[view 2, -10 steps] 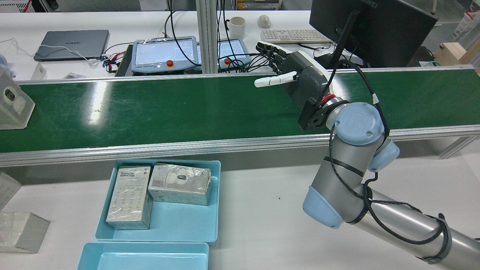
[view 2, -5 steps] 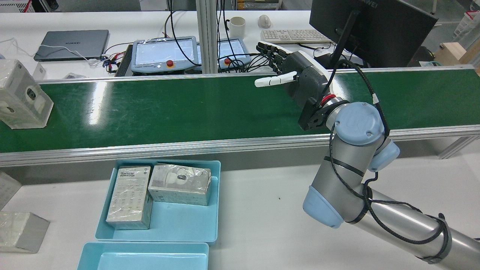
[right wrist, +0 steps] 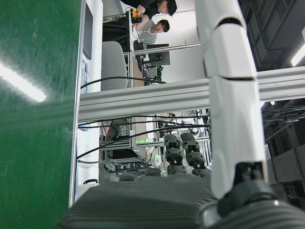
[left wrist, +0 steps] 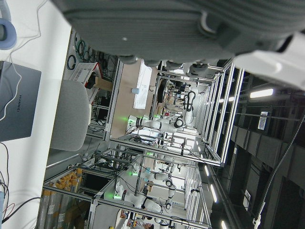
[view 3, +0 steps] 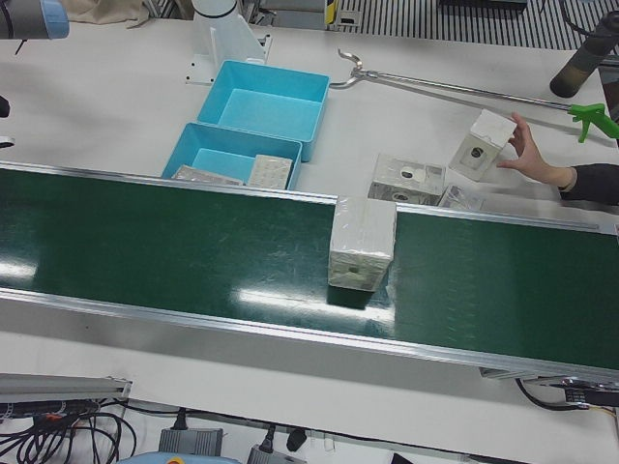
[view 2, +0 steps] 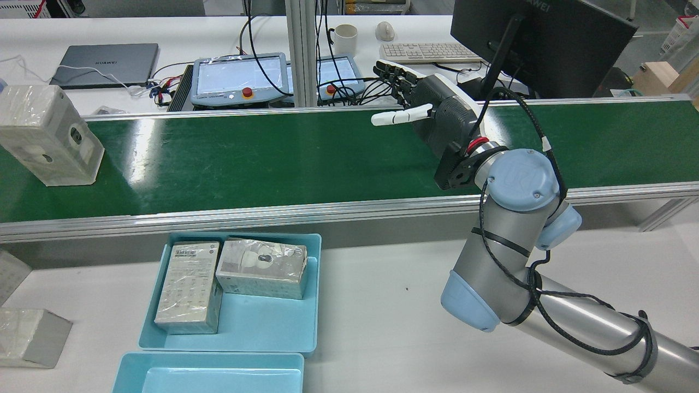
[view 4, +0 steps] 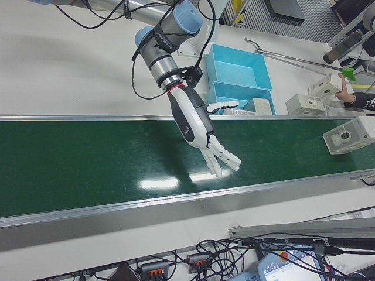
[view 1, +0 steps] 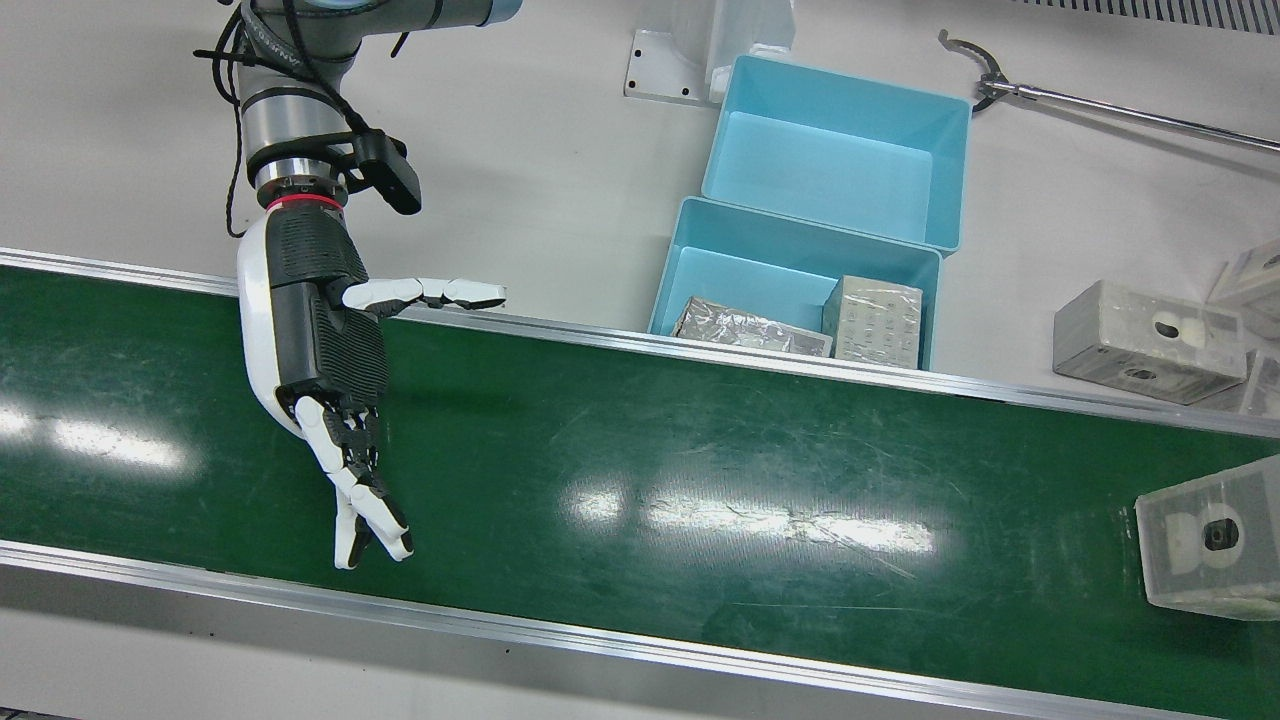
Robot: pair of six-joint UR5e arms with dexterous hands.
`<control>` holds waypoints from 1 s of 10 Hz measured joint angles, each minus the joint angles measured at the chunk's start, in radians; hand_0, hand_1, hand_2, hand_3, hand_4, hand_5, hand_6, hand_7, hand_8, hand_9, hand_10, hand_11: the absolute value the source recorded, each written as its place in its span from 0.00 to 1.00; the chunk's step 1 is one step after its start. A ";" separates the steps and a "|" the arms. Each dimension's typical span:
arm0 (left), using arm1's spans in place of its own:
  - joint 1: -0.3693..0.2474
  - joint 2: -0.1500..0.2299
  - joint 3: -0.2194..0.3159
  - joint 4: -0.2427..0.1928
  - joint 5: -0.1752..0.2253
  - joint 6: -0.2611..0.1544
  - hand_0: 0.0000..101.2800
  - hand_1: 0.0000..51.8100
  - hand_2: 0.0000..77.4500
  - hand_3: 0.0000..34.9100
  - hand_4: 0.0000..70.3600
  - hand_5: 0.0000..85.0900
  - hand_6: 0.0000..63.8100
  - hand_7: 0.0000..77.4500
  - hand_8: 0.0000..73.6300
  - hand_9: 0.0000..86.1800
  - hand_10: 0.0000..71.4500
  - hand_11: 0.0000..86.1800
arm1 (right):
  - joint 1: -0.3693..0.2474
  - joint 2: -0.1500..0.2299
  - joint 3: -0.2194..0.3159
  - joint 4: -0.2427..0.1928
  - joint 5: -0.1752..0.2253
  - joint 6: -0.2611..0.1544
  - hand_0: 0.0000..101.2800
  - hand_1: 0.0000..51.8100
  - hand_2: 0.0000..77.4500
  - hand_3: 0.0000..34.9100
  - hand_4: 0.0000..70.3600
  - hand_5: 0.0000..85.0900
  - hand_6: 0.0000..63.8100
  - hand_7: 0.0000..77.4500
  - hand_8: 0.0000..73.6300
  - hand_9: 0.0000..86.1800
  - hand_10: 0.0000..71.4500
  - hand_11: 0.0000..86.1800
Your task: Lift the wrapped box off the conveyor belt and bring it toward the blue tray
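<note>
1. Wrapped box [view 2: 50, 135]: pale grey-white carton under clear, crinkly film, with a product picture and a dark round spot on one face. It stands upright on the green conveyor belt [view 2: 273, 155], at the far left end in the rear view, well apart from the right hand.
2. Same box in the front view [view 1: 1215, 548] is cut off by the right edge; the left-front view [view 3: 362, 244] shows it whole, mid-belt.
3. Right hand [view 1: 318, 345]: hovers over the belt, holds nothing, fingers [view 1: 362, 500] stretched out together toward the operators' side, thumb [view 1: 430, 294] stuck out sideways toward the tray side. Nothing sits on the belt between hand and box.
4. Blue tray [view 2: 306, 305]: on the white table just beside the belt's near rail, already holding two wrapped boxes [view 2: 188, 286] side by side. A second, empty blue tray [view 1: 835, 165] touches it on the robot's side.
5. Loose boxes [view 1: 1148, 340] lie on the table past the trays. A person's hand [view 3: 527, 155] grips another box [view 3: 481, 145]. A long reach-grabber tool [view 3: 464, 89] lies nearby.
6. Left hand: the underside of the palm [left wrist: 190, 28], part of the thumb and the finger knuckles show in its own camera, pointed at lab racking; cannot tell its finger pose. No other view catches it.
7. Right hand view: belt edge, frame rail, the white thumb and the dark tips of the other fingers; box out of shot.
</note>
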 joint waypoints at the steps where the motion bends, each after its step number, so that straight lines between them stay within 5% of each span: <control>1: 0.000 0.000 0.000 0.000 0.000 0.000 0.00 0.00 0.01 0.00 0.00 0.01 0.01 0.01 0.01 0.01 0.00 0.01 | -0.001 -0.001 -0.006 0.021 0.000 -0.005 0.51 0.36 0.14 0.00 0.14 0.13 0.07 0.07 0.00 0.03 0.00 0.01; 5: 0.000 0.000 0.000 0.000 0.000 0.000 0.00 0.00 0.01 0.00 0.00 0.01 0.01 0.01 0.01 0.00 0.01 0.01 | -0.005 -0.005 -0.060 0.152 -0.019 -0.017 0.50 0.36 0.14 0.00 0.14 0.13 0.07 0.07 0.00 0.03 0.00 0.01; 10: 0.000 0.000 0.000 0.000 0.000 0.000 0.00 0.00 0.01 0.00 0.00 0.01 0.01 0.01 0.01 0.00 0.00 0.01 | -0.009 -0.006 -0.068 0.166 -0.023 -0.031 0.50 0.35 0.15 0.00 0.14 0.15 0.07 0.07 0.00 0.03 0.00 0.01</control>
